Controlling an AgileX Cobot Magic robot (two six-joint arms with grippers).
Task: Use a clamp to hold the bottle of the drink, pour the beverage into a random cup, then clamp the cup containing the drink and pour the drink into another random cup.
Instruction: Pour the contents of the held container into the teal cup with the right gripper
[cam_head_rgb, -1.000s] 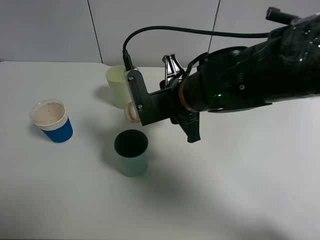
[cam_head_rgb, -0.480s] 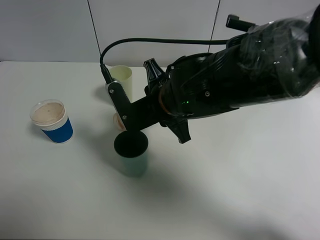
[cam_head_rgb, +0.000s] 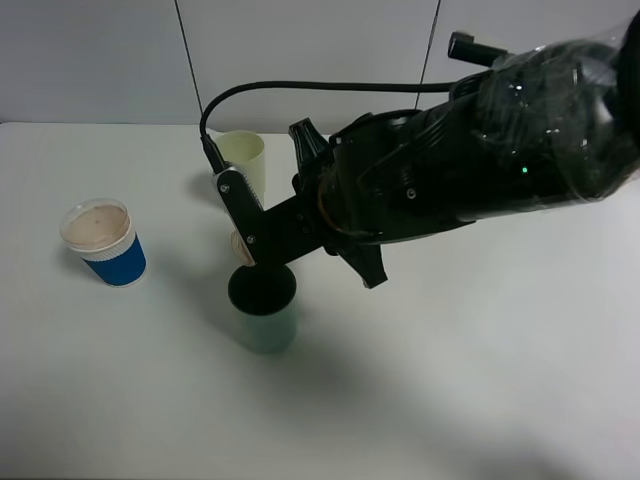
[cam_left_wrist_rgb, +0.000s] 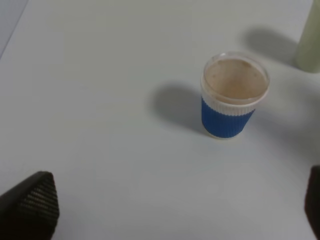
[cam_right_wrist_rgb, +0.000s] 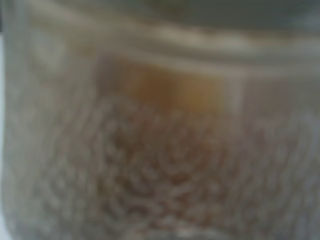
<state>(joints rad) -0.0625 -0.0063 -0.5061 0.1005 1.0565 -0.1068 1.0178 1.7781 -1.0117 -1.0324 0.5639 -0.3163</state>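
At the left, our left gripper (cam_left_wrist_rgb: 170, 214) hung wide open above the white surface (cam_left_wrist_rgb: 100, 100), near the short paper cup with a ribbed blue sleeve (cam_left_wrist_rgb: 232, 97). Further right, the slim translucent plastic bottle (cam_head_rgb: 235, 243) tilted its tan neck over the plain teal tumbler (cam_head_rgb: 263, 310), with our right gripper (cam_head_rgb: 318, 215) clamped on that bottle.

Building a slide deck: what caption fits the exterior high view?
Right gripper holds the bottle tilted toward the teal cup; blue paper cup and pale tumbler stand nearby.
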